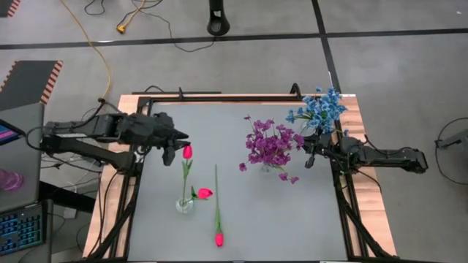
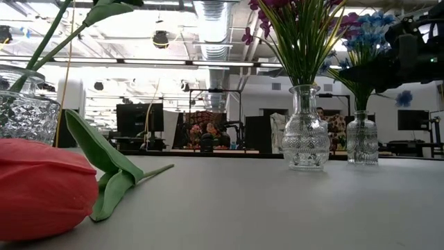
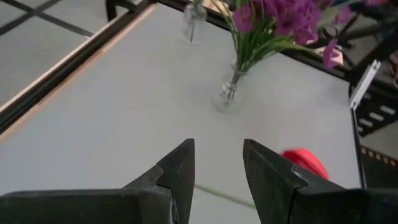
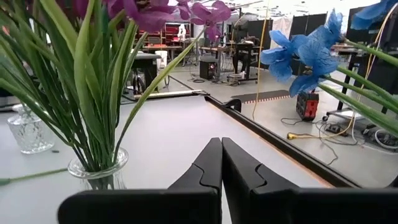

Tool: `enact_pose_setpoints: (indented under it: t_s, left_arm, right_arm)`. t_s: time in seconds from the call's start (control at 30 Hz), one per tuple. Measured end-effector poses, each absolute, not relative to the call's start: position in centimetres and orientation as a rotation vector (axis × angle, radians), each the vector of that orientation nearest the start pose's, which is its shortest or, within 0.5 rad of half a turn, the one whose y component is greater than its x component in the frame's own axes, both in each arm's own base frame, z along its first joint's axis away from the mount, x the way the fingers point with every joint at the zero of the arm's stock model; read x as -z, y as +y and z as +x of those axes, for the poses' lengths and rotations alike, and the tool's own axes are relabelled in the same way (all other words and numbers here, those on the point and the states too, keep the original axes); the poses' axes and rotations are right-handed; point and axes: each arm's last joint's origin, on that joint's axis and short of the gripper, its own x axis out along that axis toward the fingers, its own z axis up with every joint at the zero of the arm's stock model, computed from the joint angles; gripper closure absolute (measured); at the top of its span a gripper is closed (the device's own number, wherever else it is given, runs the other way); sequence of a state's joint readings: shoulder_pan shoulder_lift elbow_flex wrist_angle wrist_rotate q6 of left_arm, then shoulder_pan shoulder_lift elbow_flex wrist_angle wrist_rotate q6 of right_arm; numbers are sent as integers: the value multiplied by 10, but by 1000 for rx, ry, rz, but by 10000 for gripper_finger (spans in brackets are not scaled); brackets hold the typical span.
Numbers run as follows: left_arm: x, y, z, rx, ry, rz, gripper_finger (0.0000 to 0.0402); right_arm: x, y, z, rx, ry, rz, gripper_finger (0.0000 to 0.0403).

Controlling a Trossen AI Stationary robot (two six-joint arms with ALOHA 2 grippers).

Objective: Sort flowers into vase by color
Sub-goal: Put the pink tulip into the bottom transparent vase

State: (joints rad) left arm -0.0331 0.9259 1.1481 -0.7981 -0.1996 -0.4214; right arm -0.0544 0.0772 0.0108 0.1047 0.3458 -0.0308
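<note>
1 tulip (image 1: 219, 238) lies loose (left gripper (image 1: 170, 151) hovers open).

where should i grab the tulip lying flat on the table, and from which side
Grip the lying tulip on its bare green stem, about midway, coming straight down from above. The stem lies flat and thin with open table on both sides, so fingers can straddle it crosswise; the soft red bud at its near end would crush.

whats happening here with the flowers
Two robot arms are sorting flowers by color. The purple bunch and blue bunch already stand in their own vases. Two tulips sit in a third vase; one tulip lies on the table. The left claw hangs open and empty above the vase tulips; the right claw is shut between the bunches.
</note>
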Motion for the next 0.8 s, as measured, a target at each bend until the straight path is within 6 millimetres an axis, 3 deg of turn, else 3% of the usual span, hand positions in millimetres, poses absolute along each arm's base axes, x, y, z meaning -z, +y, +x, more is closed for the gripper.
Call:
enact_pose_setpoints:
  t_s: [0.8]
  left_arm:
    - [-368,63,197,-100,509,-259,278]
  right_arm:
    - [-170,-15,100,399,-22,-22,369]
